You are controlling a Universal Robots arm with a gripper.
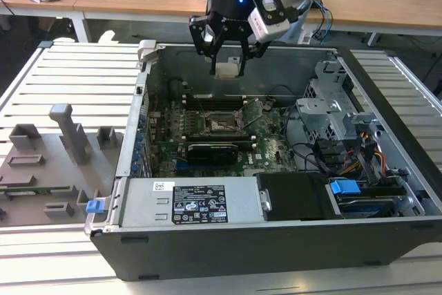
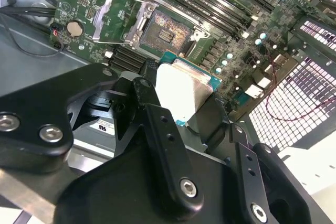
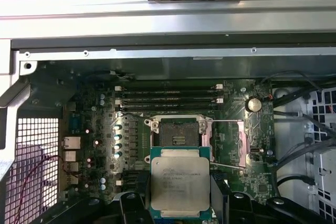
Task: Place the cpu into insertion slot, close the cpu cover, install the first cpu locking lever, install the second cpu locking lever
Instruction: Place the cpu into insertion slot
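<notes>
My gripper (image 1: 227,67) hangs above the back of the open computer case (image 1: 138,136), shut on the cpu (image 1: 227,69). The cpu (image 3: 179,182) is a flat square chip with a dull silver top, and black fingers (image 3: 131,205) clamp two of its edges. It is also seen as a pale square (image 2: 184,90) in the second wrist view. Below it lies the insertion slot (image 3: 177,132) (image 2: 165,31) (image 1: 224,124), a bare dark socket on the green board. The cpu cover (image 3: 229,142) (image 2: 118,19) is flipped open beside the socket. Thin locking levers (image 3: 226,122) stand raised near it.
Long black memory slots (image 3: 168,95) run beside the socket, and a black expansion card (image 1: 214,150) lies on its other side. A power supply (image 1: 200,202), a drive cage (image 1: 331,115) and cables (image 1: 373,157) fill the case's front and right. A grey fixture tray (image 1: 41,164) sits outside.
</notes>
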